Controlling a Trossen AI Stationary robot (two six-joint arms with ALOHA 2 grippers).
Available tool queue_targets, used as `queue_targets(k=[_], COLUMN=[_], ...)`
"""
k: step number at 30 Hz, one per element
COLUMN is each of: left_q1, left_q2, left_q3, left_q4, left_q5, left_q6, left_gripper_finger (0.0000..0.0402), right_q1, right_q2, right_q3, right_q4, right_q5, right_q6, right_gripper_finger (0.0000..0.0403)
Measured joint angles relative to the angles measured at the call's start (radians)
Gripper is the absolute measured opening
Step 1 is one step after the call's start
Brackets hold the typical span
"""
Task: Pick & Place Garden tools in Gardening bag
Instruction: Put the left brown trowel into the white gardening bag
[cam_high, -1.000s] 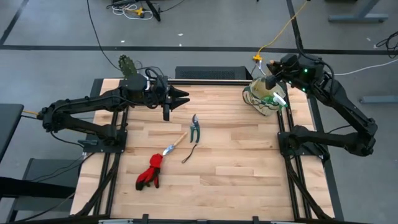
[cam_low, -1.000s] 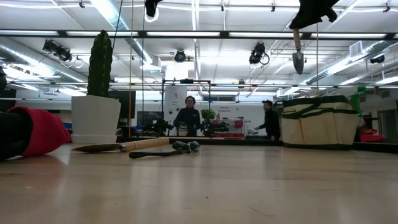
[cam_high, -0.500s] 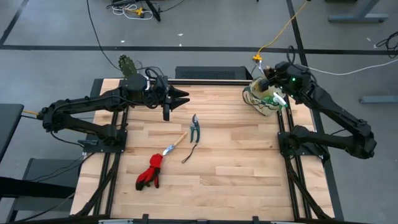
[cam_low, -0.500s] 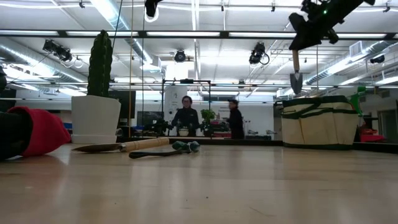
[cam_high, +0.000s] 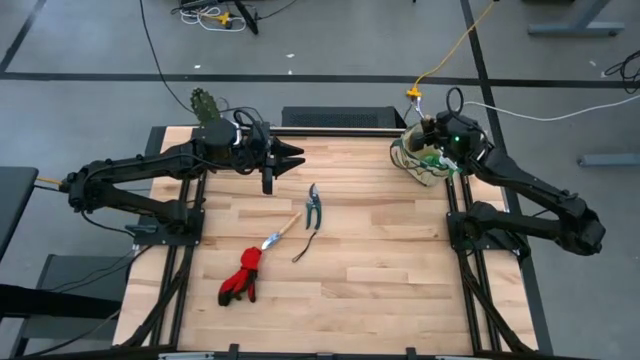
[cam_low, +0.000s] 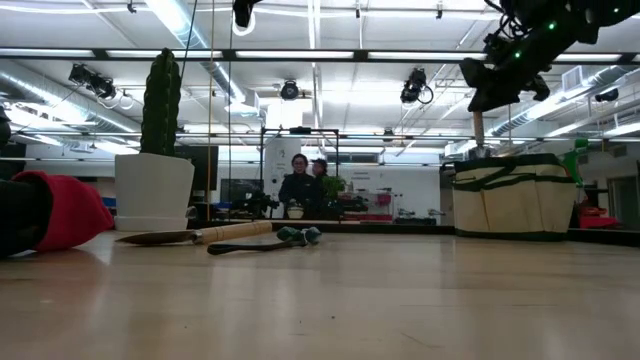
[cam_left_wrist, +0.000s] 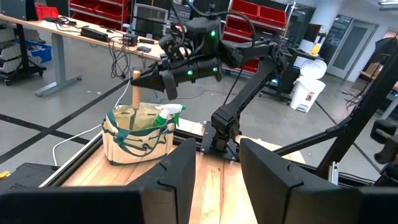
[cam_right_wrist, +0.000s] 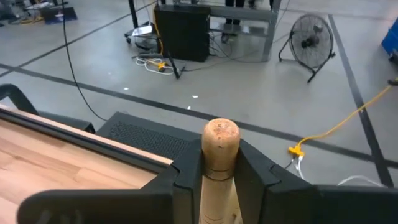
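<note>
My right gripper (cam_right_wrist: 220, 180) is shut on a wooden-handled trowel (cam_left_wrist: 135, 93) above the beige, green-trimmed gardening bag (cam_high: 425, 160) at the far right corner. The trowel's blade is down inside the bag, hidden by its wall (cam_low: 515, 195). A green sprayer (cam_left_wrist: 168, 112) sticks out of the bag. My left gripper (cam_high: 295, 155) stands open and level above the far left of the table, with nothing between its fingers. On the boards lie the pruning shears (cam_high: 314, 203), another wooden-handled tool (cam_high: 282, 231), a thin dark cord (cam_high: 304, 247) and the red gloves (cam_high: 242, 275). My right gripper pinches the trowel's wooden handle just below its rounded free end (cam_right_wrist: 220, 140), between its two fingers (cam_right_wrist: 186, 180). The fingers lie across the handle, coming from the table's near right side and slanting slightly down. The trowel hangs upright below them, its lower end inside the bag.
A white pot with a green cactus (cam_high: 205, 105) stands at the table's far left corner. Arm frames run along both side edges of the table. People stand in the room beyond the far edge (cam_low: 300, 185).
My right gripper has gone down toward the bag with the trowel and rolled a little. The trowel's blade, which hung clear above the bag's rim, has sunk inside the bag, and only the handle shows above it.
</note>
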Motion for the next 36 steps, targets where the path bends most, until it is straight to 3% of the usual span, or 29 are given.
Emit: queue_targets(k=[16,31,36], left_q1=[0.0,0.0,0.0], left_q2=[0.0,0.0,0.0], left_q3=[0.0,0.0,0.0], left_q4=[0.0,0.0,0.0], left_q5=[0.0,0.0,0.0], left_q6=[0.001,0.0,0.0], left_gripper_finger=[0.013,0.013,0.013], right_q1=[-0.019,-0.019,-0.019], right_q2=[0.0,0.0,0.0], right_q3=[-0.113,-0.124,-0.124], right_q4=[0.047,0.049,0.049], right_q5=[-0.005,-0.014,-0.014], right_q6=[0.096,0.105,0.103], right_gripper_finger=[0.0068,0.0069,0.0087])
